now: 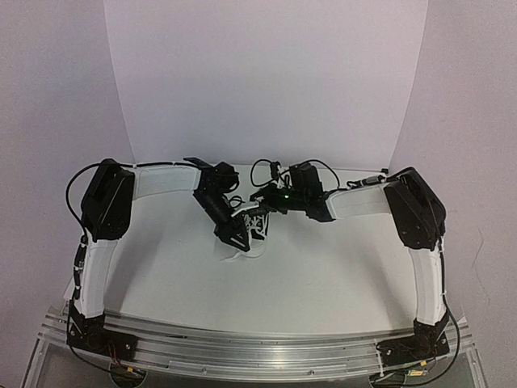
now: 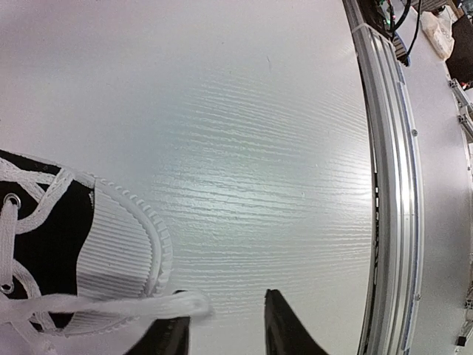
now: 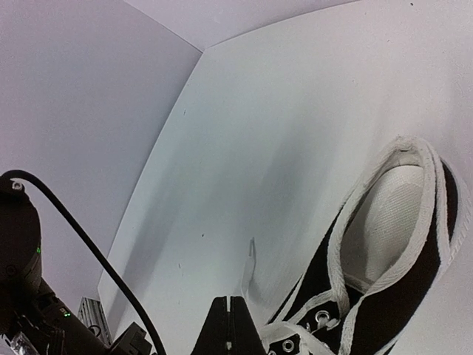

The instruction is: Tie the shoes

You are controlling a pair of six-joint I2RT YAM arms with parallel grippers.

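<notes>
Left gripper (image 2: 225, 296) spread, white lace (image 2: 111, 305) lying across one fingertip, ribbed toe cap (image 2: 122, 259) just beside. Right gripper (image 3: 230, 303) pressed together, close by eyelets (image 3: 322, 318) below the open collar. Sneaker (image 1: 257, 228) around the middle of the table (image 1: 323, 275), between both claws.

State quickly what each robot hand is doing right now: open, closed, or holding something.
Left hand: open, with a white lace lying at one fingertip, not clamped.
Right hand: closed, most likely holding something thin.
</notes>
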